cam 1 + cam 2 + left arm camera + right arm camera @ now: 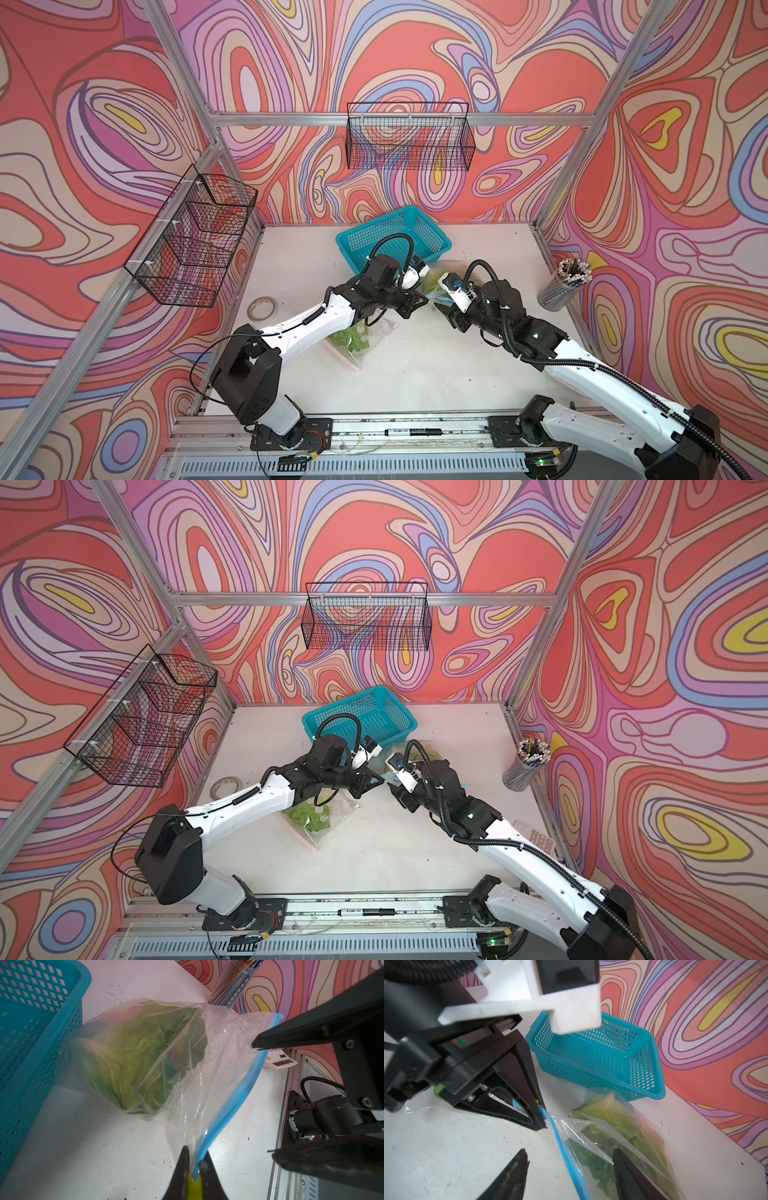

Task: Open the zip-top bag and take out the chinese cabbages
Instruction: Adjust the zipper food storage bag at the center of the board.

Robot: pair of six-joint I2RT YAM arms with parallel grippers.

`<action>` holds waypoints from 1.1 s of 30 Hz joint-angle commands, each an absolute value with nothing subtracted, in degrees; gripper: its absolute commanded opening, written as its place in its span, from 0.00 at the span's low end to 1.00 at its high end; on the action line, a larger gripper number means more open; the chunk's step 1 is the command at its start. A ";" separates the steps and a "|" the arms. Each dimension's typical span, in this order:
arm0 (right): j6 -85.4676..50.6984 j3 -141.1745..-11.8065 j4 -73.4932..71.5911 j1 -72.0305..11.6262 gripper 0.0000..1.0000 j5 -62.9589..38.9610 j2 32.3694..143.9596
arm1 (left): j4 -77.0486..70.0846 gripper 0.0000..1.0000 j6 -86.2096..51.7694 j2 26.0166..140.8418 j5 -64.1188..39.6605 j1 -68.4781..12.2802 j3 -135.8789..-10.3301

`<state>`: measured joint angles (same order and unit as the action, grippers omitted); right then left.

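Note:
A clear zip-top bag with a blue zip strip lies on the white table beside the teal basket. Green chinese cabbages show through its film, also in the right wrist view. My left gripper is shut on one end of the blue strip and holds it off the table; in both top views it sits mid-table. My right gripper faces it, open, with the strip running between its fingers; one finger is against the clear side of the bag.
A teal basket stands behind the bag. A second clear bag of green leaves lies under my left forearm. A pen cup stands far right, a tape roll left, a calculator by the right rail.

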<state>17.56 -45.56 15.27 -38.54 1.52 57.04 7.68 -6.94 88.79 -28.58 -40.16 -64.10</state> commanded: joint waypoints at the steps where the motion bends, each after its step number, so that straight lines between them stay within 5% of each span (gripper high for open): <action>1: 21.38 -47.32 16.25 -39.11 0.67 1.73 58.47 | 9.64 0.02 -6.90 89.28 -30.95 -39.81 -66.43; 33: 25.55 -49.13 15.63 -39.11 0.38 -1.85 66.51 | 11.51 0.02 -0.29 85.30 -38.56 -38.63 -64.43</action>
